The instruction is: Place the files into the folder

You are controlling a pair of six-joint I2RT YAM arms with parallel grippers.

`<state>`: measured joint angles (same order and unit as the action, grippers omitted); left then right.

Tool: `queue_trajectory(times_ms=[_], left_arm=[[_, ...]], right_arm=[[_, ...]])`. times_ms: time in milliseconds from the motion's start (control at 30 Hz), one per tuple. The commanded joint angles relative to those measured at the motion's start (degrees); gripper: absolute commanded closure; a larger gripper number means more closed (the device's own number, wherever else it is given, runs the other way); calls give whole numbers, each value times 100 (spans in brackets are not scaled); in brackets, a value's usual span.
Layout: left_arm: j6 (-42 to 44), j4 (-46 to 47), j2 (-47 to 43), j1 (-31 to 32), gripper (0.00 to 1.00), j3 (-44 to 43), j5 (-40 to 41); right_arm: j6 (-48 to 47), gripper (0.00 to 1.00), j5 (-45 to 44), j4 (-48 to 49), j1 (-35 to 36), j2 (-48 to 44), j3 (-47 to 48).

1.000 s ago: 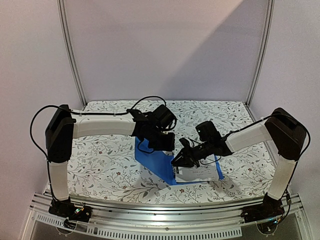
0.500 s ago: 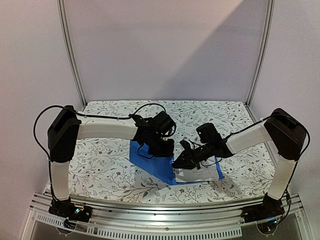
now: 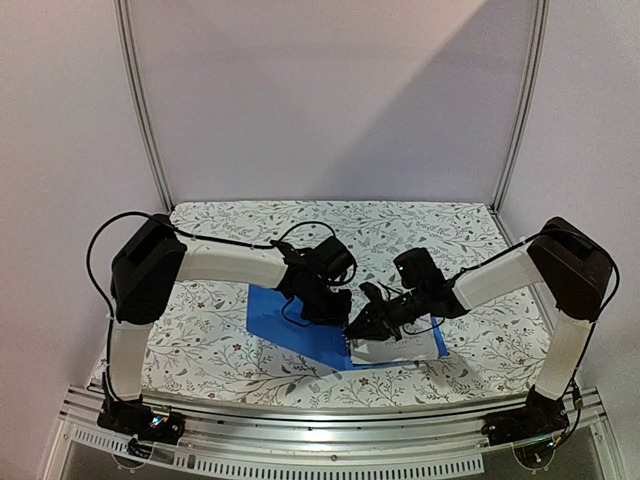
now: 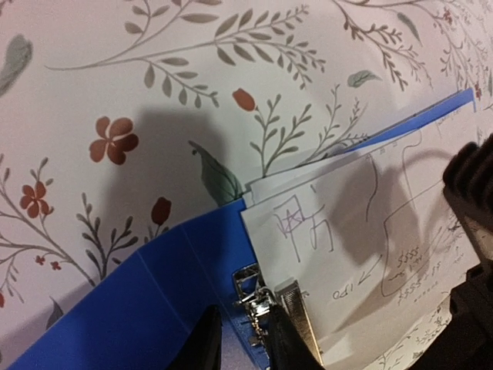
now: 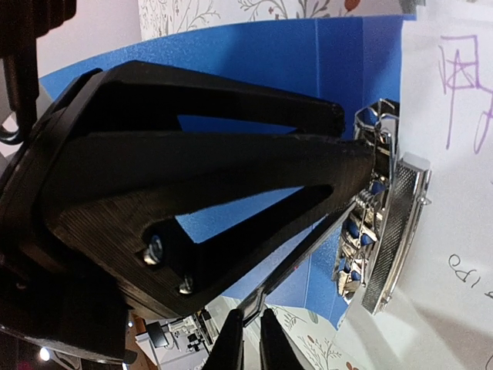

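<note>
Flowered cloth covers the table, and on it the blue folder lies open and flat near the front edge, between the two arms. White files rest on its right half, their left edge just beside the spine. Both arms are in over that spine! The left gripper has its fingers a little apart, astride the end of the metal rings; whether they bite on the metal I cannot tell. The right gripper points in from the other side, fingers slightly apart, nothing showing between them. Looks to me like the ring stage: the sheets are laid in and the clasp is getting attention. Next it calls for the rings snapped shut through the sheets, then the left cover swung over. From above, the grippers hide the rings; only the wrist cameras show them, and the handwriting on the top sheet
</note>
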<state>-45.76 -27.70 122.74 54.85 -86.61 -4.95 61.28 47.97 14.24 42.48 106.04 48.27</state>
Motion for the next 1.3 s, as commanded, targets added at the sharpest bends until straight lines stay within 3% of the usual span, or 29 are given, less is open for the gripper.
queue_trajectory(times_ms=[0, 367, 633, 1267], left_arm=[[-123, 148, 161, -1, 78, -66, -23], [-252, -12, 496, 40, 86, -274, 128], [-504, 234, 514, 134, 99, -12, -15], [-949, 307, -21, 162, 100, 447, 299]], right_arm=[[-36, 92, 44, 18, 46, 118, -115], [-124, 92, 55, -88, 43, 174, -57], [-98, 92, 64, -61, 50, 214, -55], [-238, 93, -199, -407, 49, 271, -160]])
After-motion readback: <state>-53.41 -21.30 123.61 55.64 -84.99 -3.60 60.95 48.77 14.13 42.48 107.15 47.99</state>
